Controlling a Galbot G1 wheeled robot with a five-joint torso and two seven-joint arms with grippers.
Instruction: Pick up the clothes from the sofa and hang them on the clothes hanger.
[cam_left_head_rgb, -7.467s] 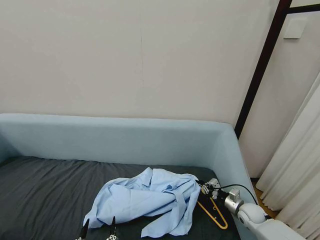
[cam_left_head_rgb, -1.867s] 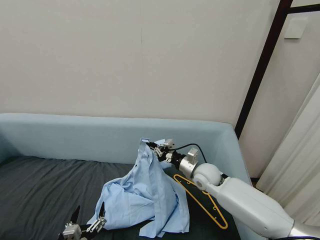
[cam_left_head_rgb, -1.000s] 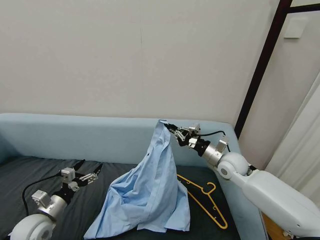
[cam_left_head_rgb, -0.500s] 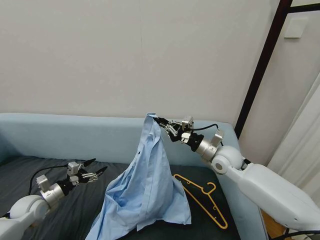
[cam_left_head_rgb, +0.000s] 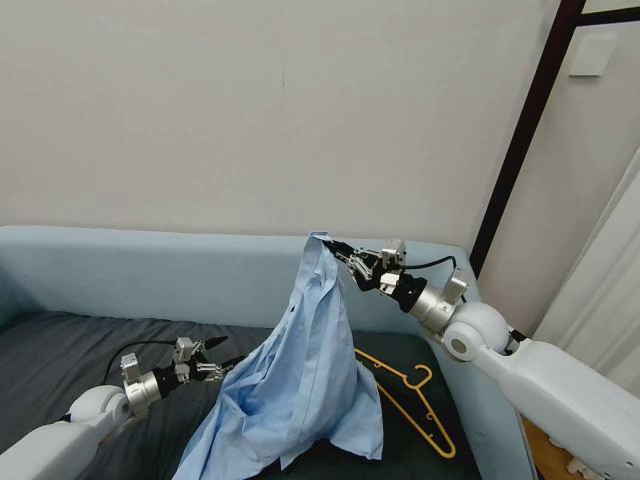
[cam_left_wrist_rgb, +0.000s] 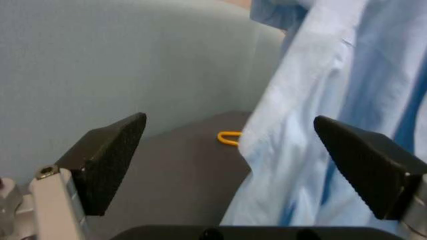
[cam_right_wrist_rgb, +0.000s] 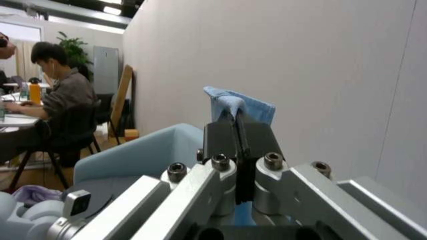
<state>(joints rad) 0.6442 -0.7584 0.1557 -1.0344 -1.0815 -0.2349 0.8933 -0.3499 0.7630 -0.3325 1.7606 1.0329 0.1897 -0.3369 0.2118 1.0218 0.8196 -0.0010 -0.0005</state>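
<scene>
Above the sofa (cam_left_head_rgb: 150, 275), shirt (cam_left_head_rgb: 310, 370) in right hand (cam_left_head_rgb: 338, 254)

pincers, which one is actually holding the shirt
The right pincer, up by the sofa back, is shut on the blue shirt's top edge; the left pincer is open, low near the hanging cloth.

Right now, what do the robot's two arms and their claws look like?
The left arm and right arm have smooth white rounded shells, silver cylindrical wrists and a thin black cable looping beside each wrist. The left claw and right claw are silver linkages with bolts, ending in black fingertips.
</scene>
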